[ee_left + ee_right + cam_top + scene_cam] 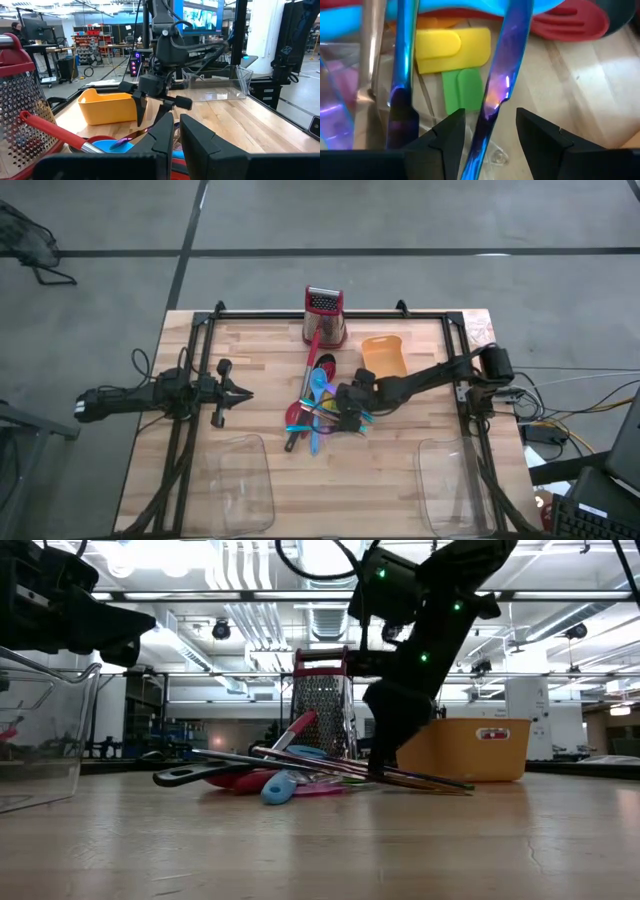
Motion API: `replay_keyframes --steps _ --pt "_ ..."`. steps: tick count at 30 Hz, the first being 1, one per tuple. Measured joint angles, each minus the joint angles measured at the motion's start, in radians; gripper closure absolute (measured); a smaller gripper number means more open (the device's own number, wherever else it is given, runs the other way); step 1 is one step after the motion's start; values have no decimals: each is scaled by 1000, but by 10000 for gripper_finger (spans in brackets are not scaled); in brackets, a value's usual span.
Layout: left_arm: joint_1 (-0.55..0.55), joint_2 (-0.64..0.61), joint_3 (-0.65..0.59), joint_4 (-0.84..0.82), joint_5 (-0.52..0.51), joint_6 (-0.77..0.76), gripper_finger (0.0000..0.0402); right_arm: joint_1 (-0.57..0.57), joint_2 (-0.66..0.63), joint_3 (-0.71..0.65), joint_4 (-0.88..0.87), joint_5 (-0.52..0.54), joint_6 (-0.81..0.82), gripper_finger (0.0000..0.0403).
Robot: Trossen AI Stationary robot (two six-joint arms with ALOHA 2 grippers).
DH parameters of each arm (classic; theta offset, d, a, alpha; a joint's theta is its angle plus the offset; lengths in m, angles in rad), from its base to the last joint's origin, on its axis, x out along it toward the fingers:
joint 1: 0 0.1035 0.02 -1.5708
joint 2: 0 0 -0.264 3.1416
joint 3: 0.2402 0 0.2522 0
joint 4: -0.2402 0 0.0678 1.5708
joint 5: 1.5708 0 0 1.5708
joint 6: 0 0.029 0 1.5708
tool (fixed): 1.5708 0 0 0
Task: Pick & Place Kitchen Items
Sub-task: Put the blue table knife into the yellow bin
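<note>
Looks like the pick step: the right gripper is down in the utensil pile in the middle of the table, fingers spread with a shiny blue-purple metal handle running between them. Not pinched yet as far as I can see. Next move, I'd guess, is to squeeze on that handle and lift it clear without dragging the rest along, since the stuff is all tangled: red spatula, blue spoon, little yellow piece and green piece underneath.

The right arm reaches in long from the right edge, wrist pitched steeply down. The left gripper just hovers over at the left, fingers nearly together, holding nothing.
</note>
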Motion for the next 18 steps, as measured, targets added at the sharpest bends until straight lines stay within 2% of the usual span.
replay_keyframes --steps 10,18 --pt "0 0 0 2 0 0 362 0 15 -10 27 16 -9 194" --pt "0 0 0 3 0 0 362 0 64 -1 41 21 -20 200"
